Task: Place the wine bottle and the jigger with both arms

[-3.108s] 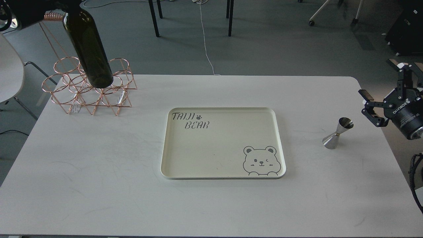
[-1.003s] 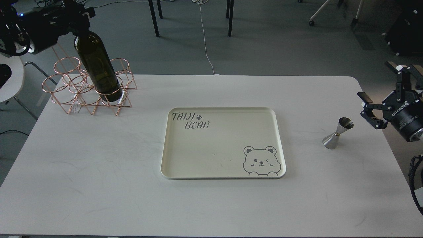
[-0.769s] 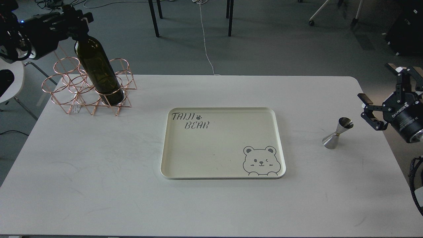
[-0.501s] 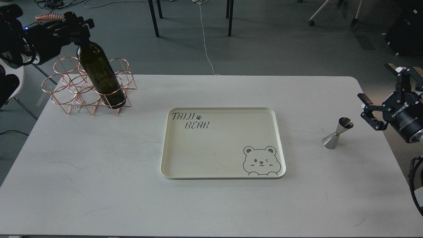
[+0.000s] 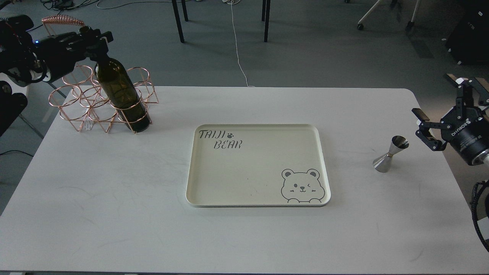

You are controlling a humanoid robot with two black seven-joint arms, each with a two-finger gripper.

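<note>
Grey floor [image 5: 313,53] beyond the white table [image 5: 114,214], black chair legs [image 5: 177,21] (one white cable [image 5: 237,49] trailing).

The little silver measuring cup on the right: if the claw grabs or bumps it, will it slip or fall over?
The measuring cup probably tips easily: it stands upright on a small base with a pinched waist. Its polished metal looks slippery, so the open right gripper might slide on it. It looks rigid and is unlikely to break; fallen, its cone shape would likely roll in a curve.

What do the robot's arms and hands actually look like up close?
Both are matte black. The right hand has jointed black linkage fingers with flat pads, white "ROBOTIQ" lettering on its round body, and a silvery ring behind. A black ribbed cable loops below it. The left hand is black too, with a small blue light behind it.
</note>
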